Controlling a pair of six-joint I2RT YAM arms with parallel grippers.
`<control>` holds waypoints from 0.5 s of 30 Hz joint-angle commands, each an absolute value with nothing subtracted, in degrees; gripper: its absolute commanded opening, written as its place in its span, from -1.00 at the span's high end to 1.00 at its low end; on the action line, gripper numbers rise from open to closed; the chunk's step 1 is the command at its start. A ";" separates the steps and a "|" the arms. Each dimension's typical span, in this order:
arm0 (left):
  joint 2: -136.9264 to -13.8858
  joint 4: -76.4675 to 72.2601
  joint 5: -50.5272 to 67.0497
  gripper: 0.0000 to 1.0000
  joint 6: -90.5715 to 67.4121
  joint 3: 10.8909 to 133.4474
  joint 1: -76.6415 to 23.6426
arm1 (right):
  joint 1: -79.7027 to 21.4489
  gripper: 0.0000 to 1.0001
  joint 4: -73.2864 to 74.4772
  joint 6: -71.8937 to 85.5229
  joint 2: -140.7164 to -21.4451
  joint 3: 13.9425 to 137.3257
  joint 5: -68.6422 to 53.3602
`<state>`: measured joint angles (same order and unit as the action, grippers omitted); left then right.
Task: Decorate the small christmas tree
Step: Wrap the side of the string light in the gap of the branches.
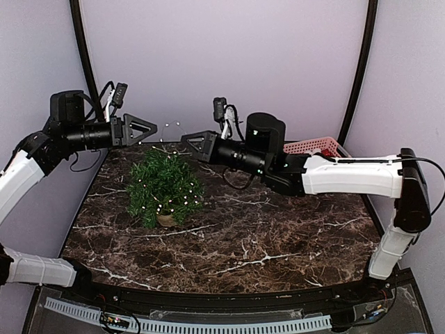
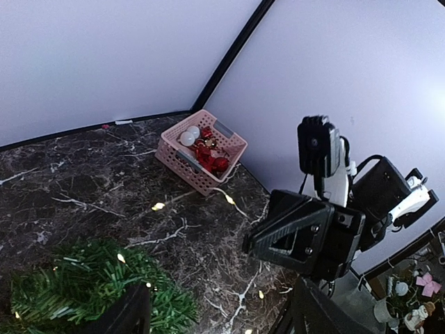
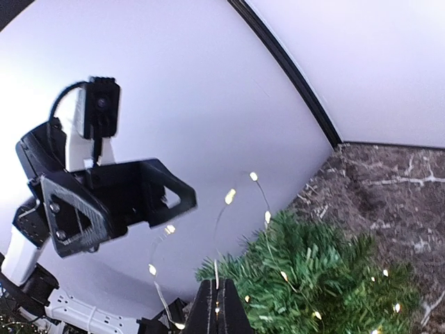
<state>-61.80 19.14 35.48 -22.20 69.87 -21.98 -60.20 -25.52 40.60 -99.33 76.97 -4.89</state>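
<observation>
Your right tool (image 1: pixel 185 142), pinched shut on the fairy-light wire (image 3: pixel 229 197), hangs just above the small christmas tree (image 1: pixel 165 184) at the counter's (image 1: pixel 278 236) far left, while your left tool (image 1: pixel 153 129) hovers open alongside.

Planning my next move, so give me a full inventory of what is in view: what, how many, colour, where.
small christmas tree: one, dark green with white lights, left-centre of the table
light string: one, thin wire with warm lights, looping above the tree
basket: one, pink, table's far right corner
red ornaments: several, red, in the basket
white balls: two, white, in the basket
table: one, dark brown marble, white veins
left tool: one, black, open, above the tree to its left
right tool: one, black, shut on the light string, above the tree to its right
</observation>
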 commanded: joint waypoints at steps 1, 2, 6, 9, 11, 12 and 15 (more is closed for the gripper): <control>-61.88 13.43 38.48 -0.43 -27.34 71.06 -24.53 | -59.99 1.00 -22.87 35.15 -101.40 82.56 -7.51; -61.96 12.78 38.89 -0.43 -28.79 70.82 -24.92 | -60.10 1.00 -22.45 34.84 -101.95 83.38 -8.01; -62.89 11.53 39.38 -0.44 -30.54 70.16 -25.22 | -60.35 1.00 -21.31 33.87 -103.71 86.07 -9.60; -63.33 9.88 39.24 -0.44 -31.97 69.16 -25.22 | -60.72 1.00 -20.20 32.59 -104.35 87.37 -10.30; -63.78 8.65 39.15 -0.44 -33.46 68.58 -25.26 | -60.94 1.00 -19.35 31.58 -104.57 88.05 -10.60; -64.20 8.24 39.41 -0.44 -34.43 68.48 -25.28 | -61.18 1.00 -18.95 31.07 -104.65 88.25 -10.59; -64.93 7.33 39.56 -0.40 -35.95 68.04 -25.35 | -61.51 1.00 -18.14 29.90 -104.68 88.68 -10.31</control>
<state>-64.34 10.92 38.48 -32.71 69.04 -25.04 -60.60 -18.35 32.77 -105.03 85.80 -9.41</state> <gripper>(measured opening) 0.720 0.007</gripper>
